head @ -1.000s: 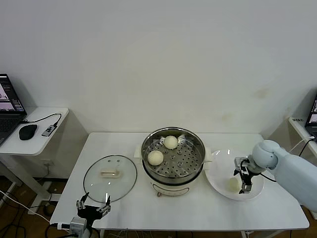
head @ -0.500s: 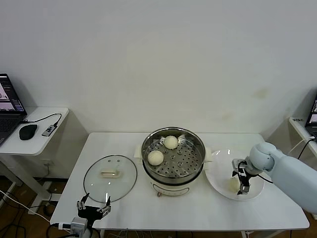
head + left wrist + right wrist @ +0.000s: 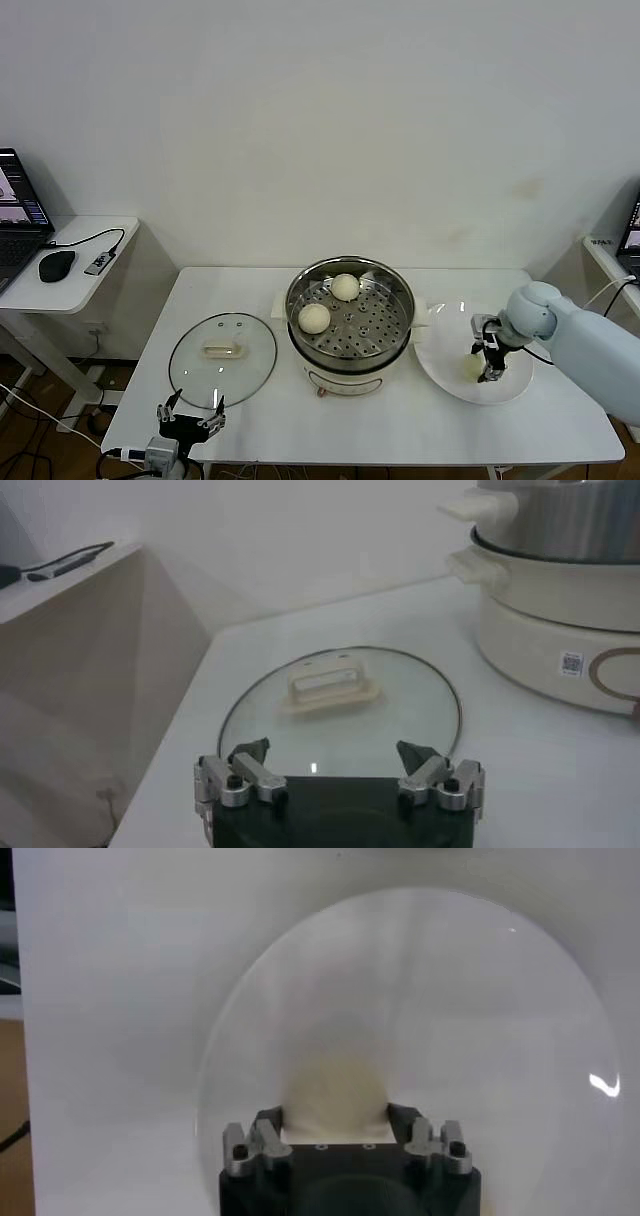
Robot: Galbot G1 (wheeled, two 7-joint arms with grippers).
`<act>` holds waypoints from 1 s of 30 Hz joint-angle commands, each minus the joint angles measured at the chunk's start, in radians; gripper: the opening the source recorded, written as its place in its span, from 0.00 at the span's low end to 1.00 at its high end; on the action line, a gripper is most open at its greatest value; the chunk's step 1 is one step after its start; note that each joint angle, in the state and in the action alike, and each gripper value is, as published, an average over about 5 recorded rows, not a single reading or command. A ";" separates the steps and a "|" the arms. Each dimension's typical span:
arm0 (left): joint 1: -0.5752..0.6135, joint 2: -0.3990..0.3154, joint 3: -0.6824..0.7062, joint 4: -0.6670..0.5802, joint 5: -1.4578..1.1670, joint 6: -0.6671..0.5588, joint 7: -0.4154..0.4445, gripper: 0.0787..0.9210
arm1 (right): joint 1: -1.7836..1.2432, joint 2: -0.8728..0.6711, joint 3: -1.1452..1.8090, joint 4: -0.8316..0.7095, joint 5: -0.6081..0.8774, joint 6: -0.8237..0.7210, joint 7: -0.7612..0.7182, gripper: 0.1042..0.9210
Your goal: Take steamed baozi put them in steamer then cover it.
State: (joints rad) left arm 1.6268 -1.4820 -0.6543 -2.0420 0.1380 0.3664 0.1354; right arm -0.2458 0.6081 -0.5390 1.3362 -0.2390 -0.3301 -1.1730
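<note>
Right gripper (image 3: pixel 487 362) is down over the white plate (image 3: pixel 440 378), its two fingers (image 3: pixel 268 1133) closing in on either side of a steamed baozi (image 3: pixel 334 1095); in the right wrist view the bun sits between the pads, but the jaws are not yet clamped on it. That bun sits on the plate, a little toward the front edge, and it is not yet lifted clear of the plate.

No brand name can be read anywhere. The only marking is a small square code label (image 3: pixel 571 663) on the cream base of the steamer (image 3: pixel 348 372), too small to make out.

The steamer stands at the middle of the white table (image 3: pixel 250 420), just left of the plate. Its steel pot holds a perforated tray with two more baozi on it: one near the front left (image 3: pixel 314 318), one toward the back (image 3: pixel 345 287), apart from each other. The cover (image 3: pixel 222 357) lies flat on the table to the left of the steamer, handle up, close to the pot without touching it.

The right arm reaches in from the right edge, forearm angled inward and the wrist bent so the gripper points down at the plate. The left gripper (image 3: pixel 189 415) hangs at the near edge of the table just in front of the cover, fingers spread wide, holding nothing.

A side table (image 3: pixel 70 290) at far left carries a laptop (image 3: pixel 18 215) and a mouse (image 3: pixel 56 265).
</note>
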 commanded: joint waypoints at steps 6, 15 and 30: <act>-0.013 -0.004 0.009 0.001 0.003 -0.001 -0.005 0.88 | 0.317 -0.093 -0.191 0.067 0.180 -0.017 -0.049 0.62; -0.013 -0.006 0.007 0.000 0.029 -0.005 -0.021 0.88 | 0.689 0.002 -0.334 0.011 0.377 0.054 -0.191 0.62; 0.030 -0.026 -0.029 -0.082 0.043 -0.011 -0.031 0.88 | 0.805 0.309 -0.395 -0.119 0.428 0.783 -0.274 0.62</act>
State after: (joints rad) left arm 1.6378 -1.4966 -0.6743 -2.0803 0.1687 0.3570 0.1055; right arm 0.4461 0.7686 -0.8844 1.2495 0.1601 0.0872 -1.3968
